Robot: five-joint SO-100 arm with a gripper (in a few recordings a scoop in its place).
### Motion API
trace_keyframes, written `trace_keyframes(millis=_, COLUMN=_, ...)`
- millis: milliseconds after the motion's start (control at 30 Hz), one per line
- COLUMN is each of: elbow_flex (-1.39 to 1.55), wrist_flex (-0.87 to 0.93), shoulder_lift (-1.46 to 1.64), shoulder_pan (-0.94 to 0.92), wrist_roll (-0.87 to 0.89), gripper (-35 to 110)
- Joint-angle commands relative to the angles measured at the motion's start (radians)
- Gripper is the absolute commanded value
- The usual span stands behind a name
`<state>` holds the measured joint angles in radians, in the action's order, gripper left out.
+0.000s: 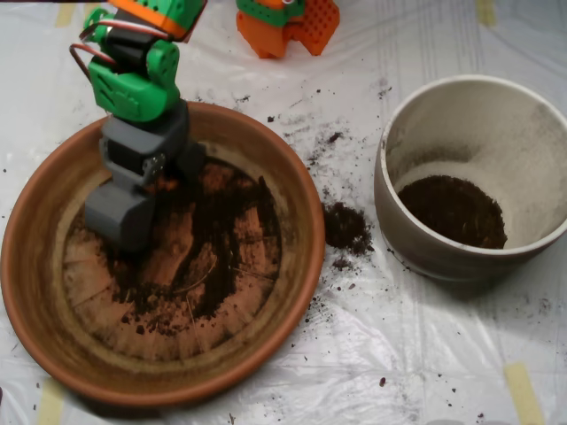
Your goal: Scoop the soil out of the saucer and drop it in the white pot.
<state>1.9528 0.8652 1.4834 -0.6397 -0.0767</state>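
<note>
We count one saucer [35,257] toward the sheet's left edge, one white pot [532,102] at its right edge, and one arm ending in one gripper [120,217] over the saucer's left half. We log three bodies of soil: one thin layer [213,257] on the saucer floor, one patch [454,210] in the pot's bottom, and one spilled clump [345,227] on the plastic sheet [381,354] between the two vessels, with loose specks around it too many and too small to count. We also note one orange block [288,25] at the top edge and four tape strips visible, one [523,394] near the bottom right corner, one [50,403] near the bottom left, two [485,11] at the top edge.
</note>
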Motion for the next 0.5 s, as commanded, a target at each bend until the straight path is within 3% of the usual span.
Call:
trace_keyframes(millis=0, elbow_flex=-0.146, wrist_flex=0.032, shoulder_lift=-0.032, shoulder_pan=-0.017, wrist_roll=-0.008, gripper=27)
trace_keyframes(millis=200, elbow_flex=-0.12, wrist_flex=0.015, shoulder_lift=-0.014, shoulder_pan=-0.011, wrist_roll=-0.034, gripper=12)
trace_keyframes(millis=467, elbow_flex=-0.015, wrist_flex=-0.037, shoulder_lift=0.072, shoulder_pan=0.0, wrist_roll=-0.067, gripper=3)
